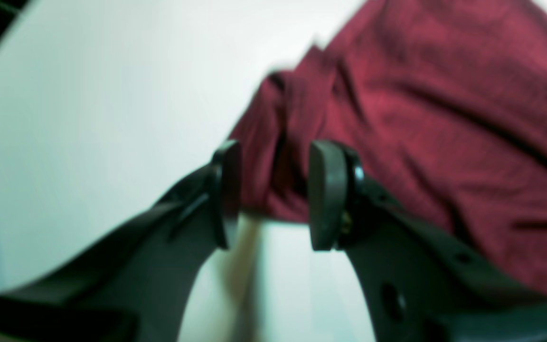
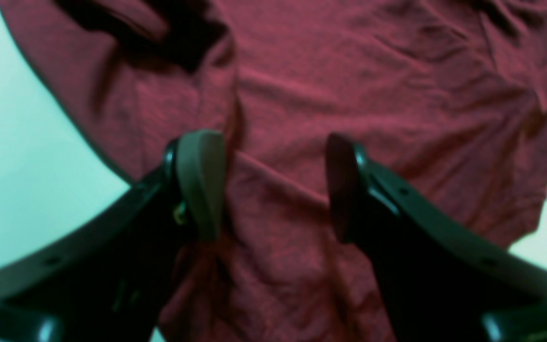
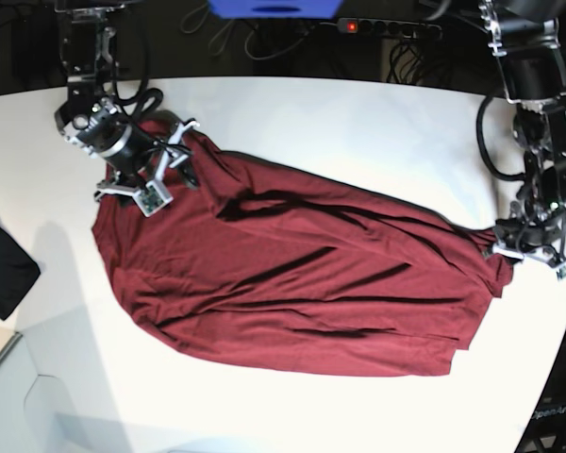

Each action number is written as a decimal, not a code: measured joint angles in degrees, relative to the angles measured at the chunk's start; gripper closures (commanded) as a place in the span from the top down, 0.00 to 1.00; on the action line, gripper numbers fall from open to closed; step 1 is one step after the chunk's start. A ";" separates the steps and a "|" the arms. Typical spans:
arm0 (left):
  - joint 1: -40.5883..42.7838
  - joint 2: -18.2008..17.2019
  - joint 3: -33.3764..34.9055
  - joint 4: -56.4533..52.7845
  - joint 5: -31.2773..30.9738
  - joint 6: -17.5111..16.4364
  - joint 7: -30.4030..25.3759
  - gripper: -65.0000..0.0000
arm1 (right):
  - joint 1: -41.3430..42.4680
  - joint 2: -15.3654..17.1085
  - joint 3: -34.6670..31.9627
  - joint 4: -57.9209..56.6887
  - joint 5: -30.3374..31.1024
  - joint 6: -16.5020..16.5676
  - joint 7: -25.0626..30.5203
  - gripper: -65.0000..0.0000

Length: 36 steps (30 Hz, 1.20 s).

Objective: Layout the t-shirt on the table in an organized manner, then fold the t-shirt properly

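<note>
The dark red shirt lies spread out on the white bench, slanting from the upper left of the frame to the right side. It is mostly flat, with long wrinkles and dark folds across it. Its right end is bunched up near the bench edge.

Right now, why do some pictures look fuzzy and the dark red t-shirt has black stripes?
Left wrist view: close-up blur softens the dark maroon-red soft t-shirt and bends the smooth white table edge. Right wrist view: soft focus too. Base view: sharp; the stripes are shadows in folds.
</note>
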 measured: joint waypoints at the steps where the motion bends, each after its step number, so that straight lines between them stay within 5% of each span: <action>1: 0.55 0.07 -0.24 -0.33 0.00 -0.15 -2.64 0.35 | -0.15 -0.02 0.02 0.00 0.00 0.00 0.17 0.53; 7: 1.27 0.20 -0.59 -7.85 -0.04 -0.26 -9.92 0.35 | -1.60 -0.09 0.07 -0.02 -0.20 0.00 -0.28 0.53; 28: -4.02 0.02 6.78 -17.05 0.00 -0.31 -14.73 0.34 | -2.54 -0.09 0.09 0.00 -0.20 0.00 0.15 0.53; 30: -4.24 -0.20 8.13 -18.01 0.00 -0.31 -16.00 0.26 | -2.51 -0.09 0.09 0.00 -0.22 0.00 0.11 0.53; 33: -4.81 -0.44 8.59 -19.17 -0.26 -0.76 -16.44 0.00 | -2.51 -0.04 0.09 0.00 -0.22 0.00 0.11 0.53; 36: -4.92 -0.44 8.61 -19.52 -0.24 -0.74 -16.85 0.02 | -2.51 0.07 0.09 0.00 -0.22 0.00 0.13 0.53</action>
